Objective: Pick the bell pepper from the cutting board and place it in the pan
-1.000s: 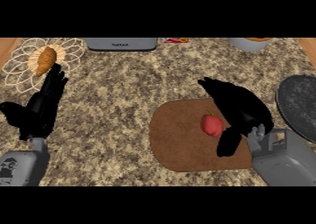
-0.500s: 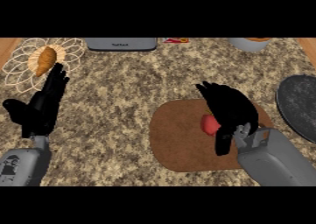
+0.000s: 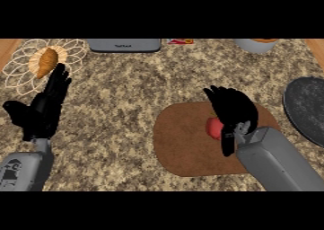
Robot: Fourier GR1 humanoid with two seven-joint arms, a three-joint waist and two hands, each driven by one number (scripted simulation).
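- Worktop (image 3: 124, 90): speckled tan-and-brown stone, with a wood strip at the far left and far right corners.
- Board (image 3: 184, 148): brown, smooth, a rounded oblong lying right of centre, its near edge close to the worktop's near edge.
- Pepper (image 3: 214, 128): red, rounded, glossy; it lies near the board's middle, only its left side showing.
- Right hand (image 3: 232, 110): black, on a grey boxy forearm coming in from the near right. It arches over the pepper, fingers curved down on the far side and thumb hanging down on the near side; whether it touches or closes on the pepper cannot be told.
- Pan (image 3: 313, 112): dark grey, round, matte, at the right edge and partly cut off; it sits just right of the board, with a narrow strip of stone between them.
- Left hand (image 3: 41, 112): black, fingers straight and pointing far, resting at the left, well apart from the board.
- Wire basket (image 3: 32, 63): pale looped wire, far left, holding a golden croissant (image 3: 45, 62).
- Grey appliance (image 3: 123, 45) along the far edge; a pale bowl (image 3: 257, 45) at the far right.
- Open stone runs between the left hand and the board.
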